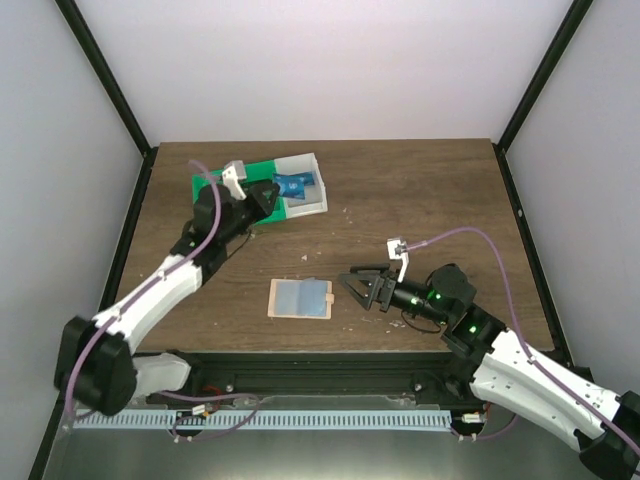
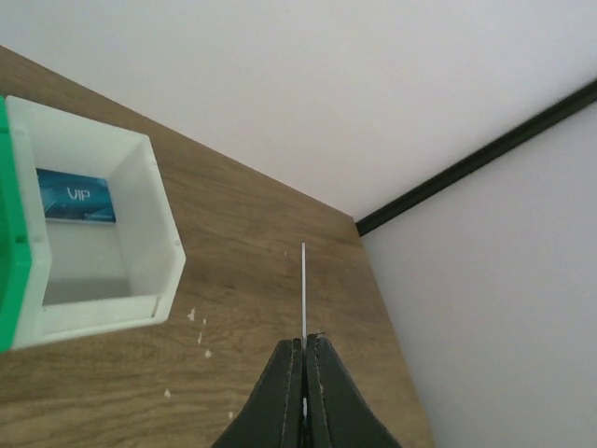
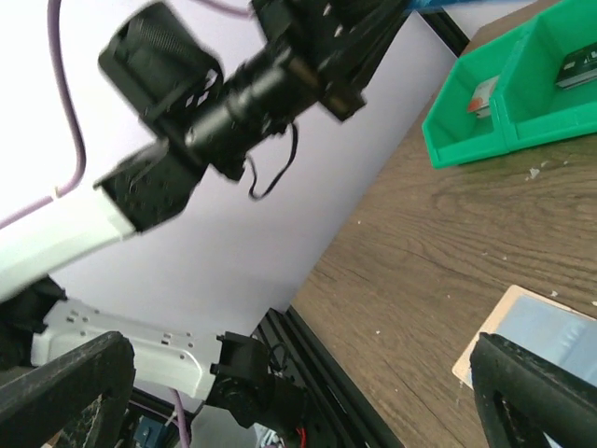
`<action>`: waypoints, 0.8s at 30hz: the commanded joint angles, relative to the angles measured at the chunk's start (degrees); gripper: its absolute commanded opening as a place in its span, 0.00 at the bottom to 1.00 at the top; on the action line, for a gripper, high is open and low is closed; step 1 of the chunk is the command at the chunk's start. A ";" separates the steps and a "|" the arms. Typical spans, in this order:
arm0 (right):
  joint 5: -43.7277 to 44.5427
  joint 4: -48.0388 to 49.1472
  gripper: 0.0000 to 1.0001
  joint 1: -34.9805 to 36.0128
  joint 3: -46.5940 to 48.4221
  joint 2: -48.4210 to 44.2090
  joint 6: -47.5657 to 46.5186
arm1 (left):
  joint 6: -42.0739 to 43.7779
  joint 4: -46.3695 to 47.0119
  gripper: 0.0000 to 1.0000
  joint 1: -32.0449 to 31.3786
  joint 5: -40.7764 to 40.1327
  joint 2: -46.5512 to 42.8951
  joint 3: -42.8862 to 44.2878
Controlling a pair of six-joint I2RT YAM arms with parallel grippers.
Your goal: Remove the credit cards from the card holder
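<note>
The card holder (image 1: 300, 298) lay flat on the table near the front edge, tan rim around a grey-blue panel, with nothing touching it. I could not tell whether a card was left inside. The right gripper (image 1: 358, 288) hung just to its right, jaws spread wide and empty.

Away at the far left, a blue card (image 2: 76, 196) marked VIP lay on the floor of the white tray (image 2: 149, 187). In the green tray (image 3: 485, 140) beside it, a red-and-white card (image 3: 480, 97) and a dark card (image 3: 578, 65) sat in separate compartments. The left gripper (image 2: 303, 341) was pressed together on a thin card (image 2: 303, 289), held edge-on and upright, so I could not make out its colour.

The step looked like dropping that card into a tray. From the wrist camera the card's edge lined up over bare wood beside the white tray, so I would bring it squarely above a compartment, lower it close and only then part the fingers. A thin card let go from high up could flutter or bounce off the rim.

The table (image 1: 420, 200) was brown wood grain, dotted with small pale flecks (image 2: 198, 322). Plain white walls (image 1: 330, 60) closed it in, with black frame posts (image 1: 105, 75) at the corners.
</note>
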 commanded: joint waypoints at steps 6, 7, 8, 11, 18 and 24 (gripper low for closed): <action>0.10 -6.17 1.00 -0.20 4.03 -0.04 -5.36 | -7.02 -6.21 0.00 2.14 -4.16 24.47 21.31; 0.06 -6.69 1.00 -0.21 4.49 0.10 -6.10 | -7.85 -4.83 0.00 2.22 -4.52 26.31 21.72; 0.34 -7.77 1.00 -0.21 5.58 0.30 -6.87 | -8.52 -3.94 0.00 2.30 -4.73 28.11 22.48; 2.06 -10.74 1.00 -0.21 8.13 0.19 -9.11 | -8.19 -4.56 0.00 2.40 -4.95 33.55 26.58; 4.63 -13.01 1.00 -0.21 9.22 -0.82 -10.35 | -8.02 -6.14 0.00 2.81 -7.14 41.92 32.82; 4.71 -13.47 1.00 -0.21 9.39 -0.42 -9.79 | -6.37 -6.08 0.00 3.37 -8.60 45.60 34.70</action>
